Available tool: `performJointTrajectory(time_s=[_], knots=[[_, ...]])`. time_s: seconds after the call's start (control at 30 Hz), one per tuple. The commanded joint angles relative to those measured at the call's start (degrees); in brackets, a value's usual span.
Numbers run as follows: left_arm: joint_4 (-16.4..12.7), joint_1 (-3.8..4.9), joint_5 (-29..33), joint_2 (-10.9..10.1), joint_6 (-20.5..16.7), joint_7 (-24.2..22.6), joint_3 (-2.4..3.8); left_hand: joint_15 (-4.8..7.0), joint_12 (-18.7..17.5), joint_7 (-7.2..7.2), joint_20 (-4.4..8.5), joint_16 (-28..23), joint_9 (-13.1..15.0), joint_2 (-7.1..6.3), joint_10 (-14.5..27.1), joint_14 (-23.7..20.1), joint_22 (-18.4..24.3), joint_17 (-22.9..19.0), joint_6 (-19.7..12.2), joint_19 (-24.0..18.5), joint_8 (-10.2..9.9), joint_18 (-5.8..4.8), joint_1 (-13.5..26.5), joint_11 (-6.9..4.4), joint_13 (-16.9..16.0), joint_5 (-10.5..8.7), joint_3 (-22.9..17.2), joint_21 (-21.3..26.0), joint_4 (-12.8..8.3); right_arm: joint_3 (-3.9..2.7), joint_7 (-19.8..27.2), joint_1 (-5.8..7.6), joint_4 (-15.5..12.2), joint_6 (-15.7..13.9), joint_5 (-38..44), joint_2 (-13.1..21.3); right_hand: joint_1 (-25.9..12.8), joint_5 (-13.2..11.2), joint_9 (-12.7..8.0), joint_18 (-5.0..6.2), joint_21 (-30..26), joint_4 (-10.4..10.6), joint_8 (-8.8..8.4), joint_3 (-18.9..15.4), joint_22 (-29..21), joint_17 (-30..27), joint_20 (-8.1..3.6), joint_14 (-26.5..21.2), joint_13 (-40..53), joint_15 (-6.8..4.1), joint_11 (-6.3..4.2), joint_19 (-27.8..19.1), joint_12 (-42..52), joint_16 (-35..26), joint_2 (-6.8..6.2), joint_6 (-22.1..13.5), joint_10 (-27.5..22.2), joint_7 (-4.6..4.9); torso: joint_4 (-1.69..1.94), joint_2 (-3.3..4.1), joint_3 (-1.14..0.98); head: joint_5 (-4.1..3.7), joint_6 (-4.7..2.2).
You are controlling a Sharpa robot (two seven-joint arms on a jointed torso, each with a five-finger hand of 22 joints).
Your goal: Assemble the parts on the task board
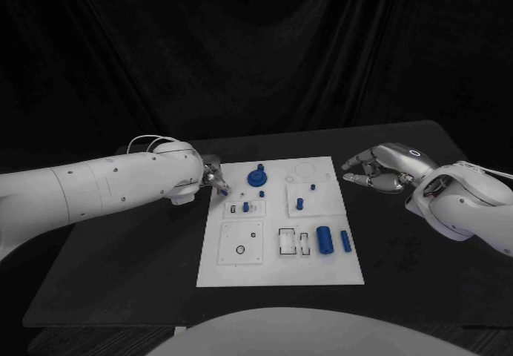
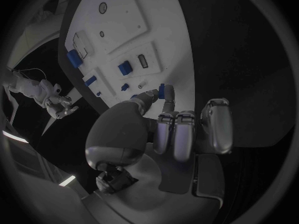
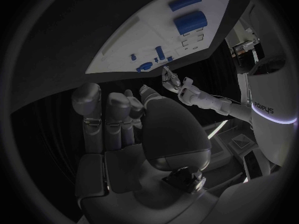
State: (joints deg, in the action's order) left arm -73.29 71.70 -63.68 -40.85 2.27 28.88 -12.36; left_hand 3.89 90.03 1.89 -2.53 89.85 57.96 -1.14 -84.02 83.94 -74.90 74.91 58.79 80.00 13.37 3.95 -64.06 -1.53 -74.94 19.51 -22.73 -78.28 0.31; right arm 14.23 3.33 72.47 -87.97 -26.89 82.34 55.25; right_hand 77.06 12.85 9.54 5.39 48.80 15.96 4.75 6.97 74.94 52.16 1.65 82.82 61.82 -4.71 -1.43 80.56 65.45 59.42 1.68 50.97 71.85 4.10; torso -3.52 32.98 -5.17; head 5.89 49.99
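- Your left hand [image 1: 210, 180] sits at the board's [image 1: 280, 276] far left edge, about 10 o'clock from the board's middle. It pinches a small blue peg [image 1: 225, 192] between thumb and a finger; the left wrist view shows the peg [image 2: 161, 90] upright at the fingertips [image 2: 167, 104], right over the board's edge [image 2: 181, 64].
- Your right hand [image 1: 380, 170] hovers off the board's far right corner, about 2 o'clock from the middle. Its fingers are curled in with nothing in them, and it touches no part.
- On the board, the blue gear [image 1: 256, 178] lies at 12 o'clock, close to your left hand. A short blue pin [image 1: 262, 194] stands just nearer you than the gear.
- A small blue piece [image 1: 246, 207] stands in the square block at 9 o'clock.
- Another small blue part [image 1: 300, 202] sits on the right-hand block, at about 1 o'clock.
- The thick blue cylinder [image 1: 325, 239] lies at 4 o'clock, with the slimmer blue rod [image 1: 345, 239] just beside it, towards the right edge. The two lie parallel, apart.
- The large square plate [image 1: 242, 242] with a small ring on it lies at 7 o'clock.
- The board itself lies flat mid-table [image 1: 128, 267], its long side running away from you.
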Motion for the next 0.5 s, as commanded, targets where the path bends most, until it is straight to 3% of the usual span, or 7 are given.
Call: performJointTrajectory(time_s=[0.03, 0.27, 0.5], knots=[[-2.29, 0.19, 1.31, -1.30, -3.85, 1.21, 0.06, 0.31, -0.03, -0.01, 0.19, 0.15, 0.19, -0.08, -5.98, 6.06, -7.13, 15.09, 0.39, -0.07, -0.07, -0.25, 1.05, -0.28, -15.06, 0.34, -2.13, 0.23, -1.28, -0.04, -1.35, -0.12, -0.21, 0.06, 0.09, 0.13, 0.56, 0.26, -0.06, 1.15, -0.39, 0.14, -0.27, 0.33, 6.33, -0.05, 0.26, -0.34, -0.05, 0.18, 0.28, 0.05, -0.37, -0.21, -0.20, 0.32, -0.25, -0.04, -0.04, -0.02, 0.01, -0.06, 0.01], [-6.46, 0.25, 7.19, -3.99, -4.08, 4.17, 0.05, 0.32, -0.03, 0.03, 0.22, 0.15, 0.50, -0.55, -5.98, 6.06, -6.90, 15.09, 0.40, -0.43, -0.12, -0.11, 1.96, -0.27, -15.06, 1.14, -3.96, 0.82, -1.72, -0.04, -1.57, -0.12, -0.32, 0.15, 0.09, 0.34, 0.57, 0.30, -0.07, 1.15, -0.41, 0.17, -0.29, 0.35, 6.33, -0.13, 0.26, -0.36, -0.13, 0.19, 0.28, 0.05, -0.44, -0.28, -0.21, 0.32, -0.31, -0.04, -0.11, -0.09, -0.03, 0.06, 0.01], [-9.12, 0.24, 8.38, -5.24, -5.16, 4.83, 0.03, 0.30, -0.03, 0.09, 0.21, 0.15, 0.52, -0.58, -5.98, 6.06, -6.91, 15.09, 0.31, -0.44, -0.19, -0.11, 2.23, -0.23, -15.06, 1.26, -4.21, 0.85, -1.67, -0.04, -1.62, -0.12, -0.32, 0.17, 0.09, 0.32, 0.57, 0.30, -0.07, 1.15, -0.41, 0.17, -0.29, 0.35, 6.33, -0.13, 0.26, -0.36, -0.13, 0.19, 0.28, 0.05, -0.44, -0.28, -0.21, 0.32, -0.31, -0.04, 0.00, -0.09, -0.12, 0.32, 0.01]])
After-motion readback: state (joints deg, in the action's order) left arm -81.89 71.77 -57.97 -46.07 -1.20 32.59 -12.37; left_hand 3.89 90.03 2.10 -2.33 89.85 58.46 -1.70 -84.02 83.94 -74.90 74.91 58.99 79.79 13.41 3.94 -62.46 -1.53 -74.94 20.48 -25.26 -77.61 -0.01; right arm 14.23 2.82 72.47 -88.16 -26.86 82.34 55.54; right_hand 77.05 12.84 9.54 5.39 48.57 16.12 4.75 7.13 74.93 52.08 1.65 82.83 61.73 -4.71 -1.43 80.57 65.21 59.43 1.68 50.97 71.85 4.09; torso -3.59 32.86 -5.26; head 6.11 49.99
